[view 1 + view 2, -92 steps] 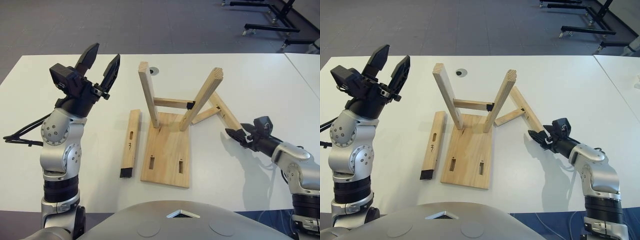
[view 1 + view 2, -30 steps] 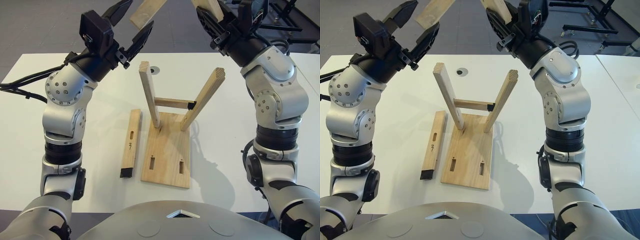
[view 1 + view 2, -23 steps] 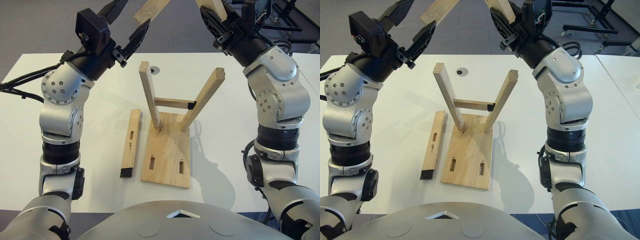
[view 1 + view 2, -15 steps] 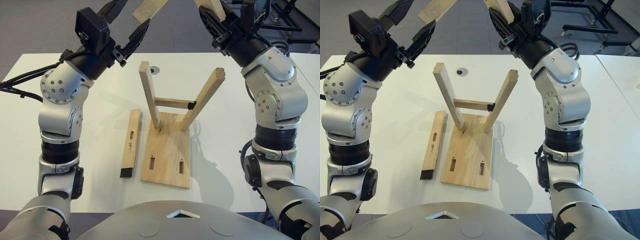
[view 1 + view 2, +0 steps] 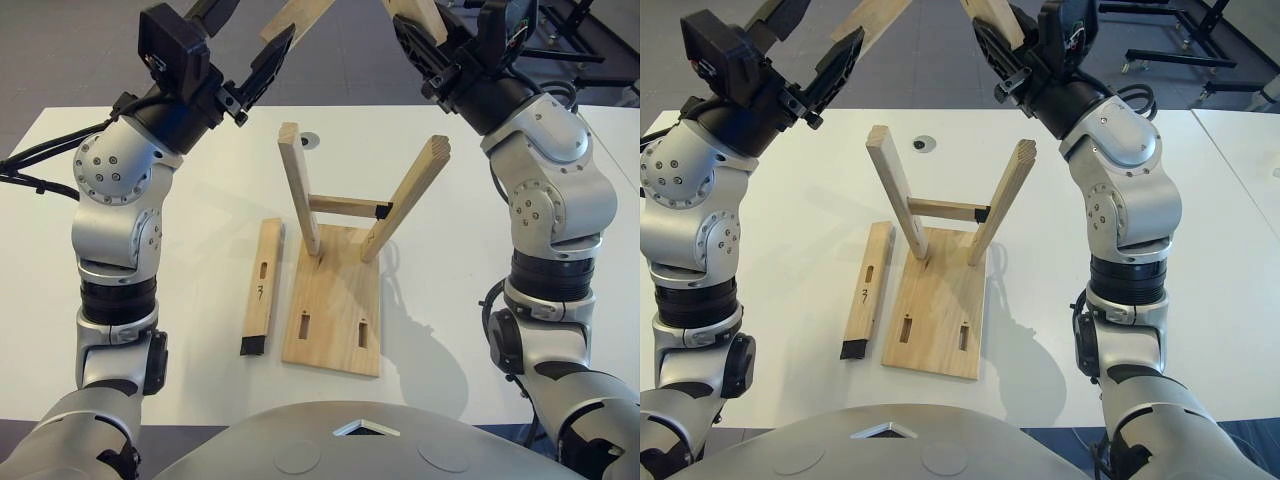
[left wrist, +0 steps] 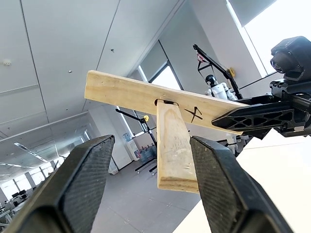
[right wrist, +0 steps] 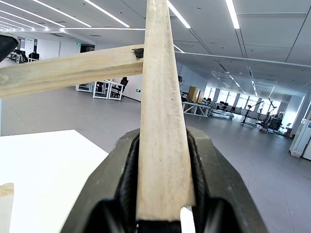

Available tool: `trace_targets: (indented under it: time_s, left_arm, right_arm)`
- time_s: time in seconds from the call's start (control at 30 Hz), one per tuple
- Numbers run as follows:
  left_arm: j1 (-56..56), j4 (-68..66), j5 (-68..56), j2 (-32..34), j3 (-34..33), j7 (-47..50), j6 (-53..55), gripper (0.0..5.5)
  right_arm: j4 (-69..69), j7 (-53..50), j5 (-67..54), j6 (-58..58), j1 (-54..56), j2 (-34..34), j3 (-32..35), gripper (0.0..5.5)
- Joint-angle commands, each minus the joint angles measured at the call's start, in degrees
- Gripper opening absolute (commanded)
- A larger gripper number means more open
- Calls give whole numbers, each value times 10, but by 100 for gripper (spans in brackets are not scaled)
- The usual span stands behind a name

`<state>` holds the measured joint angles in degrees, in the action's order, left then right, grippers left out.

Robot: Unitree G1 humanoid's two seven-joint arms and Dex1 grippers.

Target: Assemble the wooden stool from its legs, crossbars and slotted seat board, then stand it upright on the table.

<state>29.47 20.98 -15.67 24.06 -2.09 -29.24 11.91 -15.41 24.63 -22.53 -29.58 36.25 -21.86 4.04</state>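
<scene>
1. The white table (image 5: 470,330) has bare top all round the work, with wide margins to its near, left and right edges. Both arms are raised above its far half.
2. A round port (image 5: 305,142) sits in the tabletop just behind the work. Dark wheeled frames (image 5: 545,50) stand on the floor well beyond the far edge.
3. The seat board (image 5: 333,312) lies flat mid-table. Two standing legs (image 5: 298,188) rise tilted from its far end, joined by a low crossbar (image 5: 347,206). A loose leg (image 5: 262,287) lies flat just beside the board's left edge.
4. The right gripper (image 7: 164,160) is clamped tight on a lifted leg (image 7: 163,73), held high over the table's far side.
5. A lifted crossbar (image 6: 175,150) is plugged into that leg's slot and points toward the left gripper (image 5: 243,38), whose fingers are partly open. The bar's free end hangs in that gap; I cannot tell whether it touches either finger.
</scene>
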Motion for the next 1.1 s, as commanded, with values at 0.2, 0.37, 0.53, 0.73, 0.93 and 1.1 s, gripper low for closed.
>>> trace_targets:
  time_s: [0.2,0.37,0.53,0.73,0.93,1.1]
  left_arm:
    - [-4,11,-5,1,28,-23,15,285]
    - [-1,5,-1,-1,25,-18,11,285]
    - [-2,-4,15,6,24,-13,5,285]
    - [-2,-10,28,4,25,-12,1,285]
    - [0,-13,21,3,18,-14,3,285]
    - [-3,-17,23,4,13,-16,1,285]
  right_arm:
    - [-3,-9,-5,-2,14,11,2,113]
    - [-9,-3,-2,-3,5,6,0,112]
    - [-15,2,-3,-4,-4,-1,2,112]
    - [-18,3,-2,-3,-8,-2,1,112]
    - [-20,5,1,-1,-13,-4,-1,112]
    - [-19,11,1,2,-17,-8,2,112]
